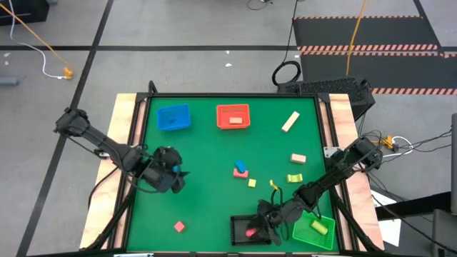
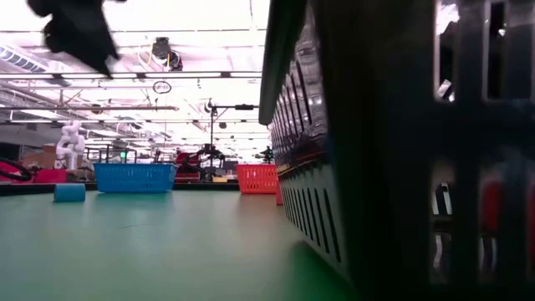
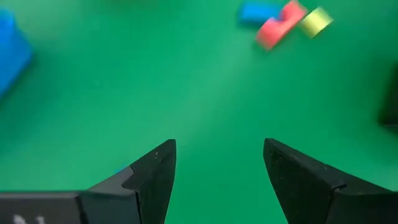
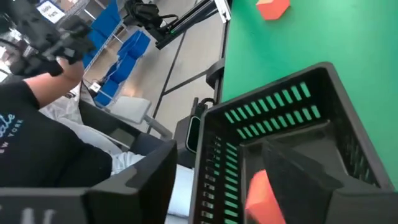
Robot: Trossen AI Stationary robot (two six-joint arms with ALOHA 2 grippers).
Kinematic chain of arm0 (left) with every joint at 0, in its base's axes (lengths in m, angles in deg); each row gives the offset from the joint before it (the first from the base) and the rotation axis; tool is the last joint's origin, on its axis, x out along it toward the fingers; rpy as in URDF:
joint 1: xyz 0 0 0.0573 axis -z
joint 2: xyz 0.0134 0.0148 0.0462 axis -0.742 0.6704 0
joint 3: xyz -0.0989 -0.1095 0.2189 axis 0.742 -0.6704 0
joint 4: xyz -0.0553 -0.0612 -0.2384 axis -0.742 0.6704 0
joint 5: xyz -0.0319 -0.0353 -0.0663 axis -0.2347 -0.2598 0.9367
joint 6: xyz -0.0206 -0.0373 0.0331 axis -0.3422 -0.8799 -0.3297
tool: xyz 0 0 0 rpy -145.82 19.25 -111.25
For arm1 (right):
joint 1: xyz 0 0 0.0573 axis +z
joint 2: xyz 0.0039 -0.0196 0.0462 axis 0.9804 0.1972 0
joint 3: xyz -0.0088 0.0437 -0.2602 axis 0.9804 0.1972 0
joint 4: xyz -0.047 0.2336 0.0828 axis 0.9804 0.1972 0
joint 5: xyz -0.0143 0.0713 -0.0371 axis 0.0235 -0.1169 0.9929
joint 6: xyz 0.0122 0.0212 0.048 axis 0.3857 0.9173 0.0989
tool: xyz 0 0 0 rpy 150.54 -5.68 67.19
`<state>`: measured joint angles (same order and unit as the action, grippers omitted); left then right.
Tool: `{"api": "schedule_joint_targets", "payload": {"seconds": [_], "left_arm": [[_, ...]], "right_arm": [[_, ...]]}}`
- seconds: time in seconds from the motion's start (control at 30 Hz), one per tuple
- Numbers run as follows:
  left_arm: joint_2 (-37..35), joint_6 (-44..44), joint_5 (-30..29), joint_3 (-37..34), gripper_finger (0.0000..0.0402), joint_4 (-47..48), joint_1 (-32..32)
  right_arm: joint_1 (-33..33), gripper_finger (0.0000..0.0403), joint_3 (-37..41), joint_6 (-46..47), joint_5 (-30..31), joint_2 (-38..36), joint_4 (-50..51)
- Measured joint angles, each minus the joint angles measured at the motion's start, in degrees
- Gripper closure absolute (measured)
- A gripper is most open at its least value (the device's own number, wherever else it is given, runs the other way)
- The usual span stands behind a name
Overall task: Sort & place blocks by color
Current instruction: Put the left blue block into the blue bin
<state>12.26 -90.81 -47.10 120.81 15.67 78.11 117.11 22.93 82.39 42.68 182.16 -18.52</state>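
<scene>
Green table (image 1: 207,200): carries four trays and the scattered blocks; wooden side rails at frame left and right.
Trays: blue tray (image 1: 173,117) and red tray (image 1: 233,116) in the upper half of the high view; black tray (image 1: 238,223) and green tray (image 1: 314,232) along the lower edge. Judged to serve as colour bins.
Right hand (image 1: 265,220): at the lower centre of the high view, over the black tray's right side. Its wrist view shows the fingers spread wide, one inside the tray wall and one outside, with a pink block (image 4: 261,196) lying loose in the tray between them. Nothing gripped. Judged a drop just made, or a pickup about to start; cannot tell which.
Left hand (image 1: 171,176): left of centre, above a blue block on the table, fingers wide apart, empty. Judged on the move, perhaps lining up on that block.
Centre cluster: blue block (image 1: 240,165) touching a second pink block (image 1: 240,173), a yellow block (image 1: 252,183) just beside; all unsorted.
Other loose blocks: third pink block (image 1: 179,226) at lower left; tan bar (image 1: 290,121) and tan block (image 1: 298,158) at upper right; yellow-green block (image 1: 294,178) right of centre.
Already binned: a yellow-green bar (image 1: 319,228) in the green tray.
Progress: judged early; most blocks remain on the table.
Beyond the table: a person (image 4: 50,137) in a dark top, seen in the right wrist view.
</scene>
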Motion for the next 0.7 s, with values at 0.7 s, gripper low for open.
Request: {"api": "schedule_joint_targets", "payload": {"seconds": [0.7], "left_arm": [[0.0, 46.6, 12.5, -12.5, 0.016, 0.4, -2.3]], "right_arm": [[-2.1, 0.0122, 0.0, -8.1, -2.9, -2.2, 1.5]]}}
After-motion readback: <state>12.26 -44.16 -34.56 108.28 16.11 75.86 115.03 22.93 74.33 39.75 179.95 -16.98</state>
